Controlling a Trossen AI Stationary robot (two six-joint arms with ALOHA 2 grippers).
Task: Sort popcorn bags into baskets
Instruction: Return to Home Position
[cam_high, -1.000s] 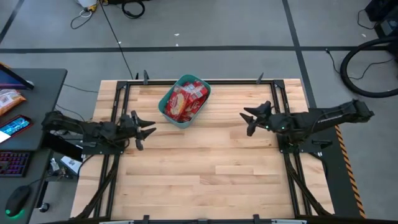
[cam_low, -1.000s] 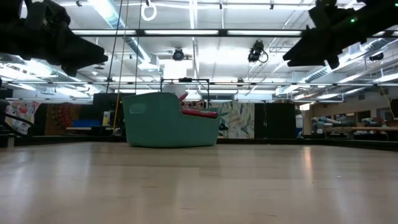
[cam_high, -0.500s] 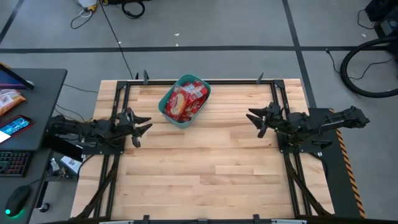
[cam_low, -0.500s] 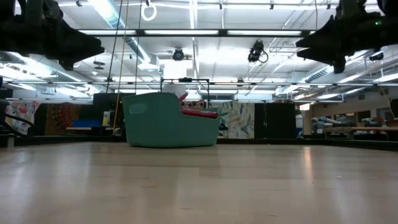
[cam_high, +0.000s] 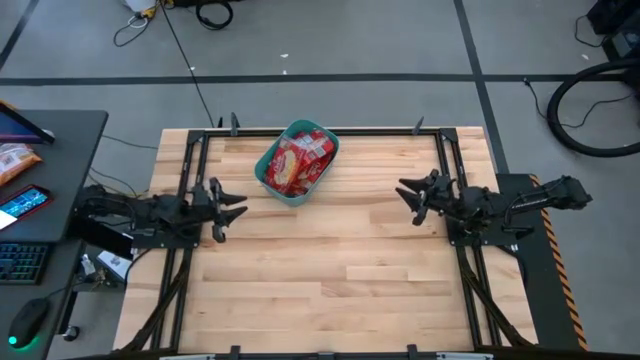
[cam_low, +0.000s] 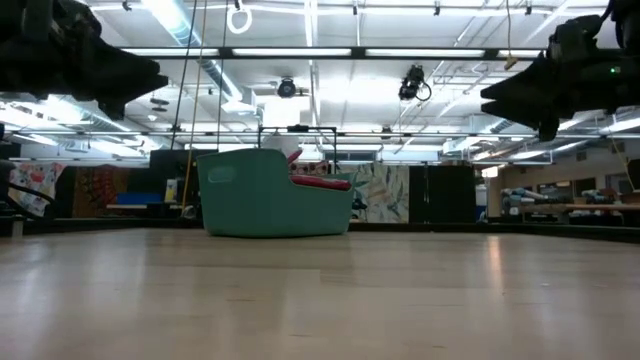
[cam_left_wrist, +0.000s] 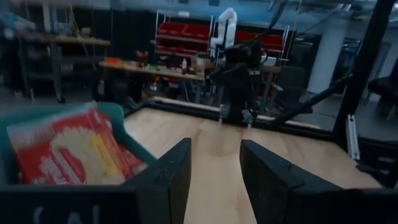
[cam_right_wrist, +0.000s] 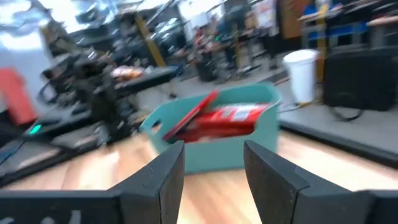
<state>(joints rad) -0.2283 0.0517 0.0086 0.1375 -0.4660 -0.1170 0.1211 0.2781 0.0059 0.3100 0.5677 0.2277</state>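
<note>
- Wooden table (cam_high: 330, 260): bare in front; nothing blocks either arm.
- Left gripper (cam_high: 232, 207), at the left edge: jaws parted, empty.
- Right gripper (cam_high: 410, 190), at the right edge: jaws parted, empty.
- Teal tub (cam_high: 262, 172), far middle: bags (cam_high: 298, 160) heaped inside, one poking above the rim. It would likely slip out if the tub were nudged.

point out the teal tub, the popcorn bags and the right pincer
teal tub (cam_low: 250, 200), low view, on its near side wall
popcorn bags (cam_high: 297, 163), high view, on the top packet in the tub
right pincer (cam_high: 407, 202), high view, midway between its open fingertips
</note>
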